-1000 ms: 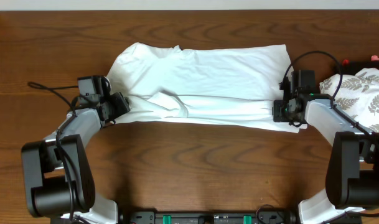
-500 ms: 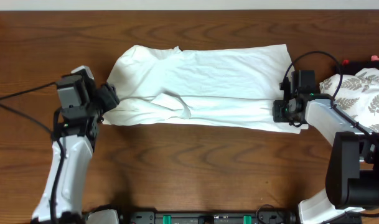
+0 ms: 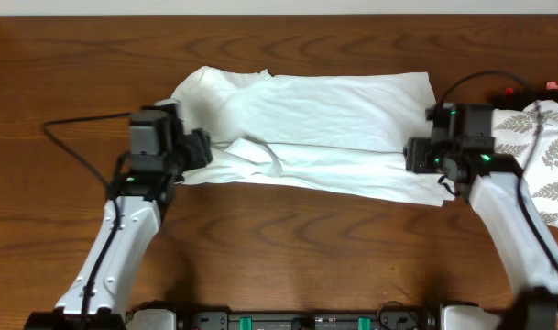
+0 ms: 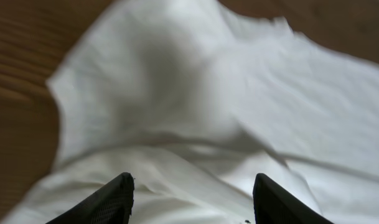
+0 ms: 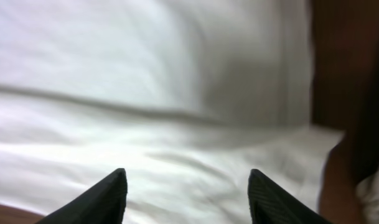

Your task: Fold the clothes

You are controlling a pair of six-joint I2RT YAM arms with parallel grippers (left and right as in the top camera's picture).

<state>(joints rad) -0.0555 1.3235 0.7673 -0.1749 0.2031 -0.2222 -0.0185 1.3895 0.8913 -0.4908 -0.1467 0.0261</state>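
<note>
Your left gripper (image 4: 192, 190) has its fingers apart, clamping nothing. The white T-shirt (image 3: 324, 124) lies rumpled beneath and ahead of them. Your right gripper (image 5: 186, 186) is spread too, over the shirt's opposite end.

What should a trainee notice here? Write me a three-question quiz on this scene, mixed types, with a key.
1. True or false: the white T-shirt hangs off the edge of the table.
2. What lies on the table beyond the right hand? A) a leaf-print cloth B) a mug C) a book
3. Fill in: in the wrist views, the left hand and the right hand each have their fingers ____.
Key: 1 false; 2 A; 3 apart.
</note>
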